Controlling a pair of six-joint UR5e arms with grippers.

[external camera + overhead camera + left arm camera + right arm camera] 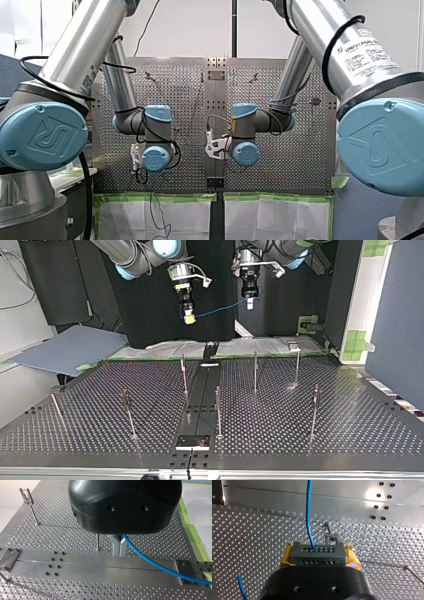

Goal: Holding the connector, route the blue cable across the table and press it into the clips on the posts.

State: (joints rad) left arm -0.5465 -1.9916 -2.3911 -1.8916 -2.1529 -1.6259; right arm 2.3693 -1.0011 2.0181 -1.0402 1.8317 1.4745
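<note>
By my reading the job had barely begun: nothing was routed and every clip was bare. My right pincer [189, 318] hung high above the desk [300, 430], near its far edge in the top view, clamped on the connector [315, 553]. The right wrist view showed that grey block squeezed between the yellow pads [284, 560], with the cable [220, 309] leaving its face and running away over the plate. My left pincer [119, 552] hung just beside the right one at about the same height. Its metal fingers were closed on the cable a little way along from the connector, so a short blue span sagged in the air between the two. From the left pincer the cable trailed off past the desk's edge, and where it ended I could not see. The posts [255, 371] stood well below and apart from both pincers, spread over the perforated plate. The one clip [26, 495] I could see plainly held no cable, and no blue line crossed the desk anywhere. So the grasp was made. What was left, I judged, was the whole of the routing: lowering the cable, carrying it across and pressing it into each clip in turn.
</note>
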